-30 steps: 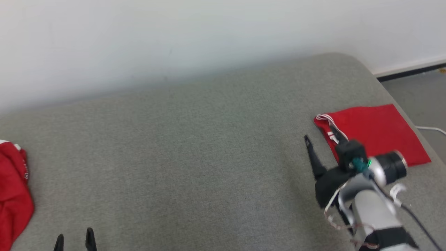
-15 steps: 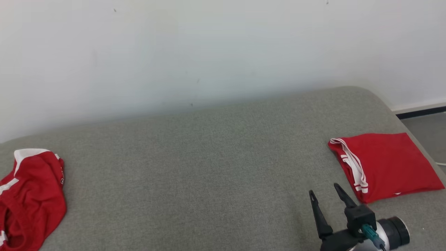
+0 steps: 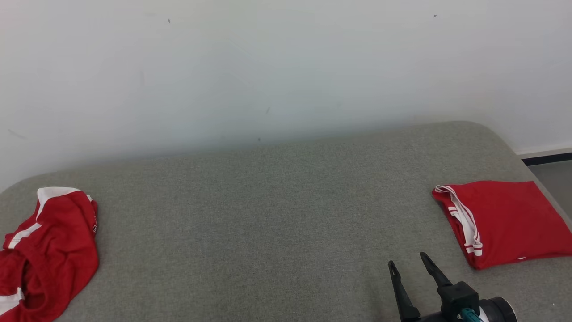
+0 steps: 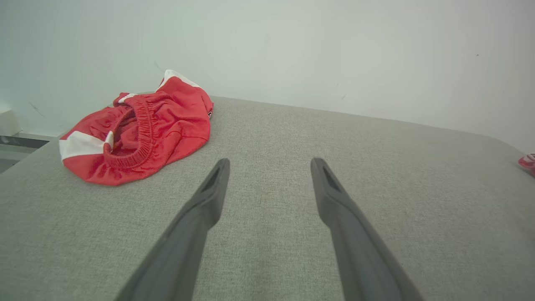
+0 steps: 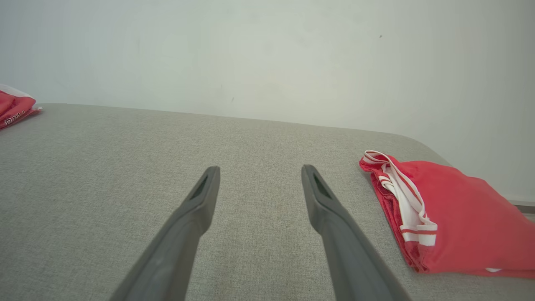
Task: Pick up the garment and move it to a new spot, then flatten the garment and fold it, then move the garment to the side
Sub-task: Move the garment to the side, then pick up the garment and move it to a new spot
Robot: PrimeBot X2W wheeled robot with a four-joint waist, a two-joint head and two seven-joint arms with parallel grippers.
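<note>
**Left gripper (image 4: 270,161) and right gripper (image 3: 407,259) both spread wide, nothing held**

At the far left of the head view, a crumpled red-and-white fabric garment (image 3: 49,250) lies in a loose heap on the grey woven-fabric pad (image 3: 268,223), near the pad's left edge. In the left wrist view its elastic waistband gapes open. The left gripper hangs low over the pad to the right of that heap and apart from it. Its two long dark fingers are parted, with only grey cloth between them. A plain white wall (image 3: 268,67) stands behind the pad. Further right, the right gripper rises from the bottom edge of the head view, its fingers likewise parted and gripping nothing. Just to its right, not touching it, a folded red fabric garment (image 3: 514,223) lies as a neat flat rectangle near the pad's right edge. White striped trim runs along the garment's left side. Beyond that edge show a strip of grey floor (image 3: 554,179) and a dark skirting line (image 3: 547,156).
</note>
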